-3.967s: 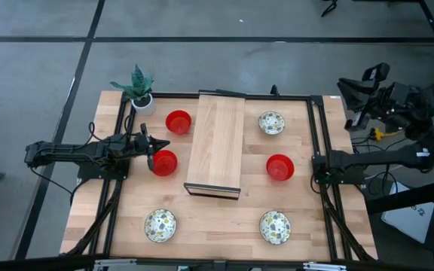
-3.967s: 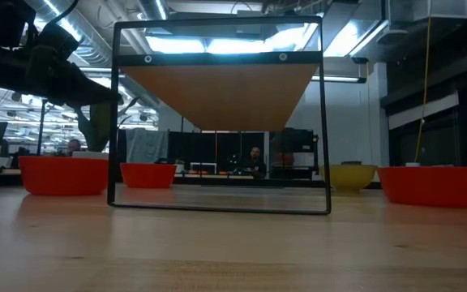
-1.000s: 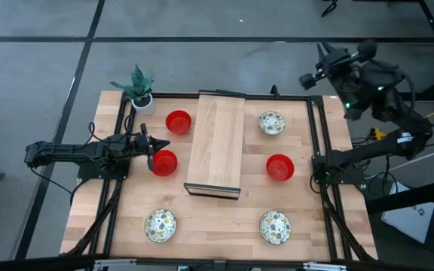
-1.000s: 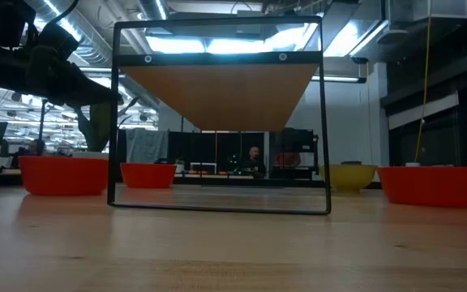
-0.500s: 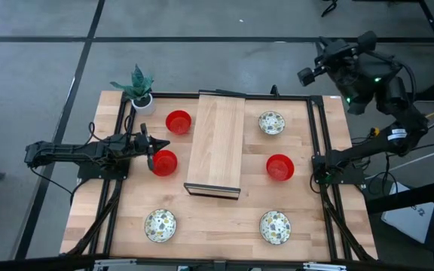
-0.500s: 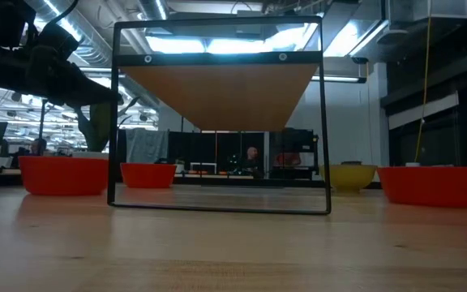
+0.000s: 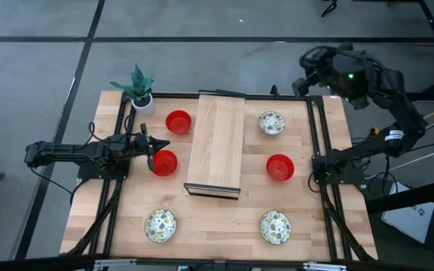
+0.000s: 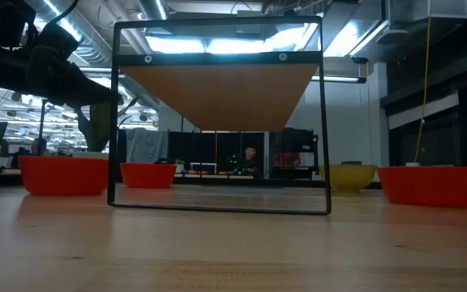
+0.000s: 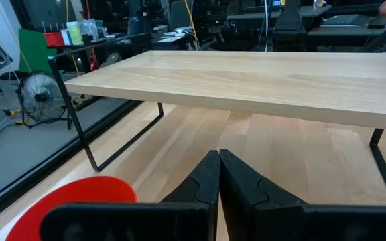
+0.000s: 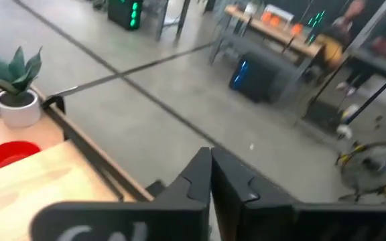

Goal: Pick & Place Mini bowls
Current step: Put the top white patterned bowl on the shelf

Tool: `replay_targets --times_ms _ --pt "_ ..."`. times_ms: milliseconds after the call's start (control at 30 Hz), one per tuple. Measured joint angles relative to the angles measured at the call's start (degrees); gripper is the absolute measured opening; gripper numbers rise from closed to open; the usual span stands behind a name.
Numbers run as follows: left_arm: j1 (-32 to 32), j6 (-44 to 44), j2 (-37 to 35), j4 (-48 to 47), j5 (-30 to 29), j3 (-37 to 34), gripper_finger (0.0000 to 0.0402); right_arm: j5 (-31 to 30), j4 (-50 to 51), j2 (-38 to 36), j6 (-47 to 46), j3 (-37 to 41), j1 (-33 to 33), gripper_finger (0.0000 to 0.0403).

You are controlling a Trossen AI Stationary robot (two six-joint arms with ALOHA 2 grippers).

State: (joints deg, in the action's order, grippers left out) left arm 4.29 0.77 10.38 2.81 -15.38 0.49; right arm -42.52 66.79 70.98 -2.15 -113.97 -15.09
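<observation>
Only the right arm has moved since 1 s ago: its gripper swings in over the tabletop's far right corner, fingers pinched shut, empty. Left gripper sits at a red bowl, fingers shut, holding nothing. Six mini bowls lie spread round the wooden riser, prob. for easy reach. Right wrist view shows the plant pot; low view does too

industrial lab or workshop: concrete floor, exposed ceiling ducts, cluttered benches, floor fan.
</observation>
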Motion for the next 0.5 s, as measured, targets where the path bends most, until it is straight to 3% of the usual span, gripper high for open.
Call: replay_targets --times_ms 267,500 --pt "0.01 0.0 0.0 -0.01 0.0 0.0 0.0004 7.31 4.06 1.58 -3.94 -0.02 -6.36 0.0021" --pt "0.01 0.01 -0.01 -0.02 0.0 0.0 0.0004 13.18 8.67 4.2 -6.2 -0.02 -12.07 0.0004"
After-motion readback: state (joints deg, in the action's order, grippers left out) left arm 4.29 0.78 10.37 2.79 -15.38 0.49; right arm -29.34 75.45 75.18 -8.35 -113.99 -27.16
